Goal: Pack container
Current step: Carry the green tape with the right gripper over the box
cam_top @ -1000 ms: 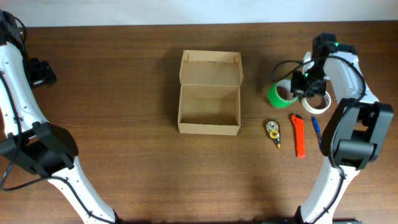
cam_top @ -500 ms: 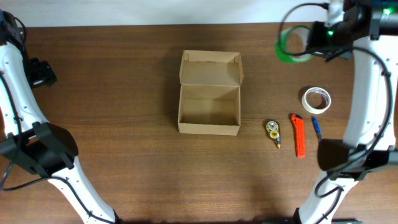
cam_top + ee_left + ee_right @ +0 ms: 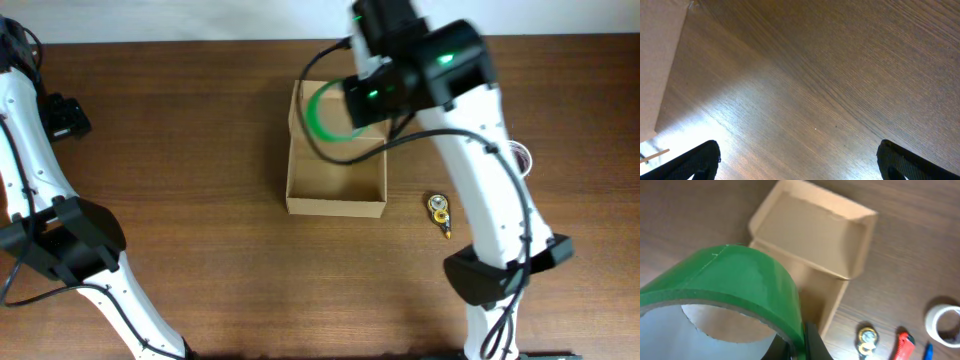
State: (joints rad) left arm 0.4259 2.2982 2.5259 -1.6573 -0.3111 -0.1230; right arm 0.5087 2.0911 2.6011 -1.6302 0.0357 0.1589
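Observation:
The container (image 3: pixel 336 207) is a brown cardboard box at the table's middle, its flap lid standing open at the far side. It also shows in the right wrist view (image 3: pixel 812 230). My right gripper (image 3: pixel 362 92) is shut on a green tape roll (image 3: pixel 322 117) and holds it above the box's far left part. In the right wrist view the green roll (image 3: pixel 740 280) fills the foreground, pinched at its rim by my fingers (image 3: pixel 802 342). My left gripper (image 3: pixel 68 116) is at the far left, away from the box. Its wrist view shows it open (image 3: pixel 800 162) over bare wood.
A yellow tape dispenser (image 3: pixel 438 212) lies right of the box. A white tape roll (image 3: pixel 522 155) peeks out behind my right arm. The right wrist view shows the white roll (image 3: pixel 942 322), an orange cutter (image 3: pixel 902 346) and a blue pen (image 3: pixel 928 352).
My right gripper has lifted the green tape roll from beside the white roll and carried it left, from the table's right side to above the box. The left arm has not moved.

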